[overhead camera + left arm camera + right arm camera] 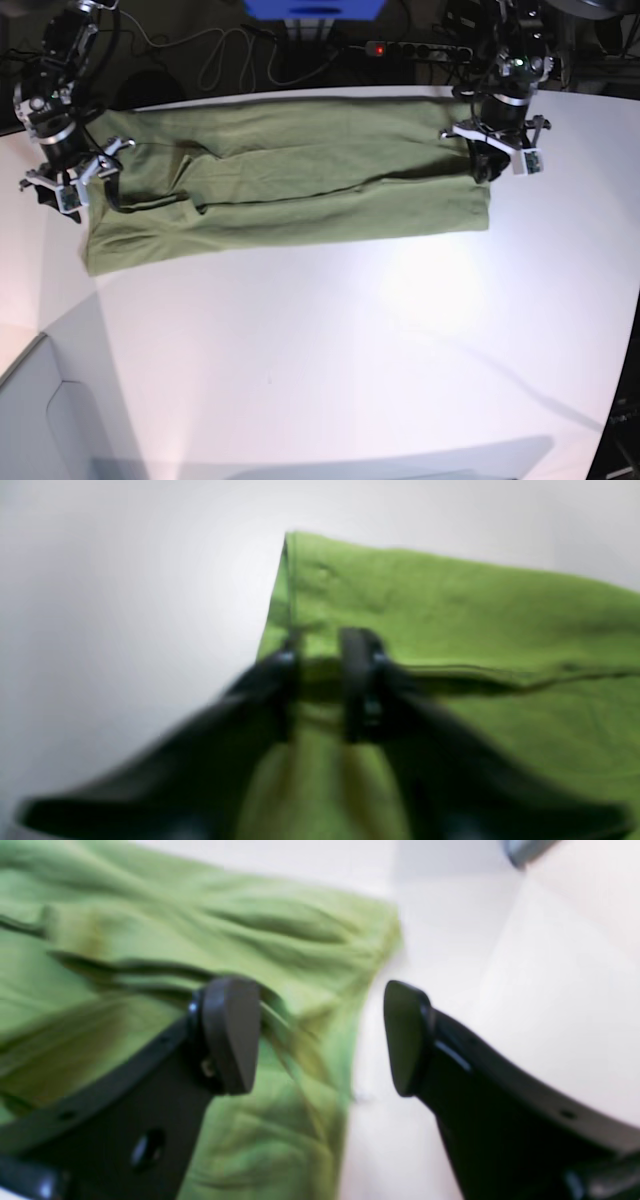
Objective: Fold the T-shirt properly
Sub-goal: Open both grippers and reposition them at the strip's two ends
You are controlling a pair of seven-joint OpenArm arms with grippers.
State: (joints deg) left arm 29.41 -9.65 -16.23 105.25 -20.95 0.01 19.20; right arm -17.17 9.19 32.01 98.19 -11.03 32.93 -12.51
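Spreads nearest the right wrist camera with dark fingers wide apart: the right end effector point(320, 1040). Holds nothing between them, with one finger over cloth toward 9 o'clock and the other over the pale surface point(465, 990) toward 3 o'clock. In the left wrist view, blurs at close range: the left end effector point(321, 680). Leaves a narrow gap between its fingertips, with green cloth visible through it; cannot tell whether touching that cloth.

Just outward from both, lies wrinkled and stretched out on the surface: the olive-green T-shirt point(300, 150). In the base view, reaches from about 10 o'clock to about 1 o'clock, below the right end effector at the former end and the left end effector at the latter. Along its 6 o'clock side, carries a long band of cloth folded over the layer beneath, with a loose, uneven edge. Bunches into a small raised fold near its 9 o'clock end.

Farther out, at 12 o'clock in the base view, shows thin looping cables point(215, 60) beyond the T-shirt, plus a blue object point(315, 8) at the very top. At 8 o'clock, near the lower corner, shows a grey shape point(35, 420).
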